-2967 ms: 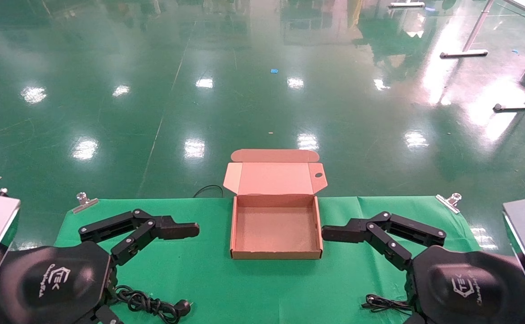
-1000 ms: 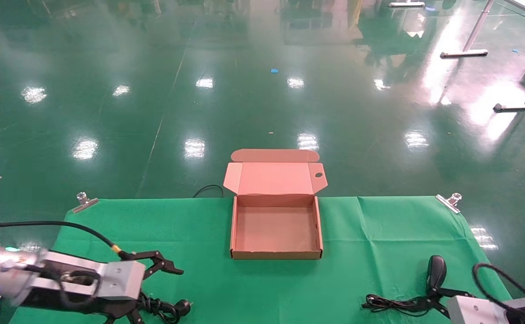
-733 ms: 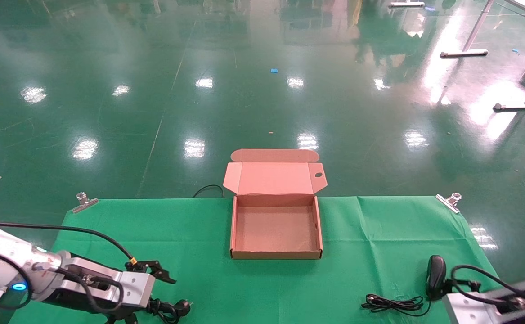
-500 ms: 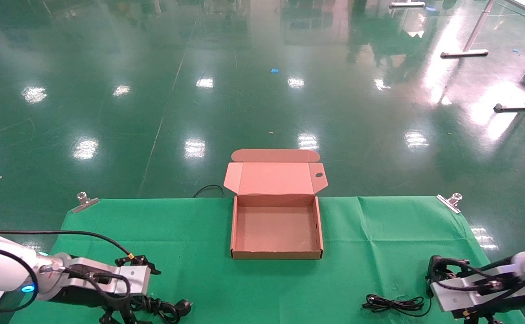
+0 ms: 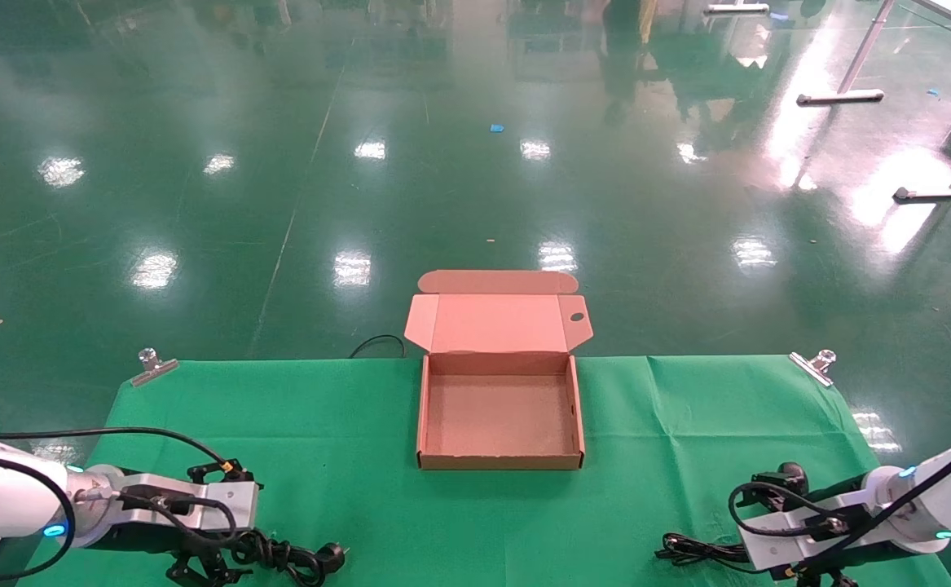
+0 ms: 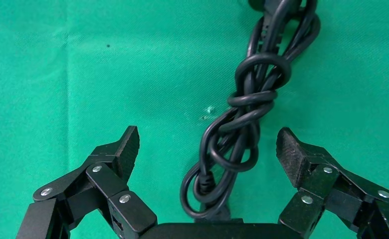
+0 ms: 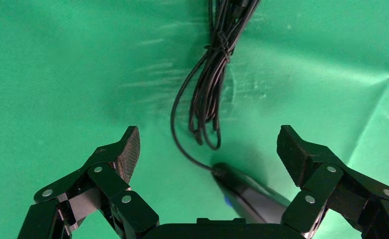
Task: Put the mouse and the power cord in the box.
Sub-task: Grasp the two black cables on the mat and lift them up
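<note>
Hovering low over the green worktop (image 5: 345, 424), your left claw (image 6: 207, 149) has its fingers spread wide, and the power cord (image 6: 247, 119) lies right between them, its knotted bundle running lengthwise straight out ahead of the palm (plug end farthest away). Your right claw (image 7: 207, 149) is just as widely spread; the mouse (image 7: 249, 191) sits close under its palm, apparently angled toward one finger, with its thin cable trailing forward. Each arm is the nearer one for its own item. The box (image 5: 577, 412) stands open and empty, well apart from both claws, toward the worktop's middle and far edge.
</note>
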{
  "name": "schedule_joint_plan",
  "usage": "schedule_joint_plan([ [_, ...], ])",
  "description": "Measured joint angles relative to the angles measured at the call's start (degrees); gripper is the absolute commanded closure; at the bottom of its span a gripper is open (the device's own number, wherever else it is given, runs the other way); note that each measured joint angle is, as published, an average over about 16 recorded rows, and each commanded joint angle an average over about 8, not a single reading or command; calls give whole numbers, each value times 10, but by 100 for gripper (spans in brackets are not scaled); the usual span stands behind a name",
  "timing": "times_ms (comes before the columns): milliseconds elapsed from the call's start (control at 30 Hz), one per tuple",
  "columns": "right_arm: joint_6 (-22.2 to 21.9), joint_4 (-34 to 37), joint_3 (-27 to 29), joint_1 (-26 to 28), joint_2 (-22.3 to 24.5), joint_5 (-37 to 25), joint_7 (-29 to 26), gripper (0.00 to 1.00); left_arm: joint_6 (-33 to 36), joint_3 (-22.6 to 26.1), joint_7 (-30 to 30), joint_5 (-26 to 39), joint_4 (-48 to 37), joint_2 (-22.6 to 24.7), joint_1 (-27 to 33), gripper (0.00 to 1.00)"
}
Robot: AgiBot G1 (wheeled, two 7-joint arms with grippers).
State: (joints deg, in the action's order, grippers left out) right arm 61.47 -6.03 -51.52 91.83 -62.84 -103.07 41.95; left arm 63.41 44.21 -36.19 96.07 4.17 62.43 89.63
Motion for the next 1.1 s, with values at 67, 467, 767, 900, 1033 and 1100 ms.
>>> schedule_joint_plan([
  [67, -7, 8, 1, -1, -6, 1, 6, 0, -1, 0, -4, -1, -5, 2, -1, 0],
  [467, -39, 41, 5, -5, -27, 7, 27, 30, -1, -3, -26, -4, -22, 7, -1, 20],
  [767, -50, 52, 7, -8, -32, 9, 31, 100, -4, -3, -33, -3, -28, 8, -1, 100],
  [900, -51, 54, 6, -9, -32, 9, 31, 100, -5, -3, -34, -3, -28, 8, -1, 100],
  [1033, -50, 53, 7, -9, -32, 9, 31, 100, -4, -3, -34, -4, -28, 8, -1, 100],
  [1100, -50, 53, 7, -9, -32, 9, 30, 100, -4, -3, -34, -4, -28, 8, -1, 100],
])
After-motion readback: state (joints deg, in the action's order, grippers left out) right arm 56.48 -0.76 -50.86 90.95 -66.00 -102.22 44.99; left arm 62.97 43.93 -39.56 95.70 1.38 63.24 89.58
